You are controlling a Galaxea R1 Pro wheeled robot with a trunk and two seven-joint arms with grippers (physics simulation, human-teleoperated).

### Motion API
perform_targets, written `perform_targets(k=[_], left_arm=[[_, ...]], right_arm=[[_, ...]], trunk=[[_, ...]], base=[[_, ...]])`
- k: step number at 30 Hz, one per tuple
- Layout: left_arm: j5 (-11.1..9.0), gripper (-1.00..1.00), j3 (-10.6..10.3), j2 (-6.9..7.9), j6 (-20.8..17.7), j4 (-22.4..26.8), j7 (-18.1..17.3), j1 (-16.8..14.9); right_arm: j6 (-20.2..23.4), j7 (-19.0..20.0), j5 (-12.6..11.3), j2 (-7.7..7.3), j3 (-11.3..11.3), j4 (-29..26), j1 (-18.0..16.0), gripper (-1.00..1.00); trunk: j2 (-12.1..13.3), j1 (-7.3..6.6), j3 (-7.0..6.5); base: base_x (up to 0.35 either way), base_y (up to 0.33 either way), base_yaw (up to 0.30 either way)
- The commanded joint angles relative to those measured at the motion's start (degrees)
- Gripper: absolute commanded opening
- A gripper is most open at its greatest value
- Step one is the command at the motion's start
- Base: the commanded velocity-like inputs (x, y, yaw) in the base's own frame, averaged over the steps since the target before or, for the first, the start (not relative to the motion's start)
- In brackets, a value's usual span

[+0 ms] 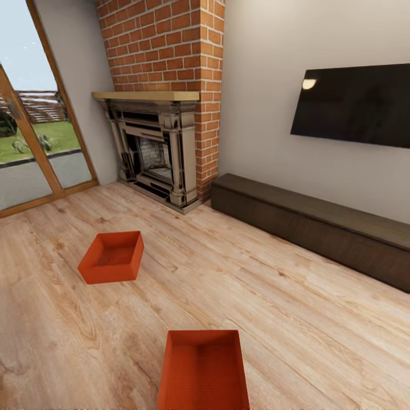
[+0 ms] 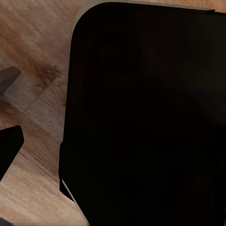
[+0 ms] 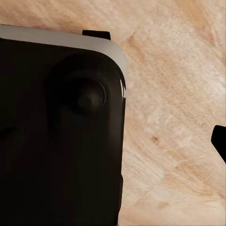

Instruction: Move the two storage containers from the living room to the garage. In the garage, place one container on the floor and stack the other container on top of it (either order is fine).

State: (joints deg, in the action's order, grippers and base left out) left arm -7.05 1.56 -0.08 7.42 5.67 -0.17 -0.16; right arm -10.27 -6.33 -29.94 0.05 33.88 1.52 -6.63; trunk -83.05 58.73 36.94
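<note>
Orange-red storage containers (image 1: 112, 257) (image 1: 203, 370) empty on wood-plank floor (image 1: 296, 319); fingers' state indiscernible.

Two orange-red storage containers sit upright and open-topped on the light wood-plank floor (image 1: 296, 319) of the living room, well apart from each other. The nearer container (image 1: 204, 370) lies right below my head, its near end cut off by the frame edge. The farther container (image 1: 112, 257) rests toward the brick fireplace (image 1: 165, 97), turned slightly askew (both look empty).
</note>
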Motion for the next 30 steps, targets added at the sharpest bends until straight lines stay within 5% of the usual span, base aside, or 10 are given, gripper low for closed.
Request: perform_targets(k=[1, 30], left_arm=[[-0.33, 1.0, 0.11, -0.01, 0.14, -0.01, -0.03, -0.02], [-0.77, 1.0, -0.06, -0.02, 0.22, -0.38, 0.02, -0.02]], right_arm=[[-0.27, 0.0, -0.47, 0.03, 0.48, 0.15, -0.05, 1.0], [-0.27, 0.0, -0.39, 0.2, 0.4, 0.15, -0.05, 1.0]], trunk=[[-0.02, 0.0, 0.14], [-0.02, 0.0, 2.82]], base=[[0.0, 0.0, 0.0], [0.0, 0.0, 0.0]])
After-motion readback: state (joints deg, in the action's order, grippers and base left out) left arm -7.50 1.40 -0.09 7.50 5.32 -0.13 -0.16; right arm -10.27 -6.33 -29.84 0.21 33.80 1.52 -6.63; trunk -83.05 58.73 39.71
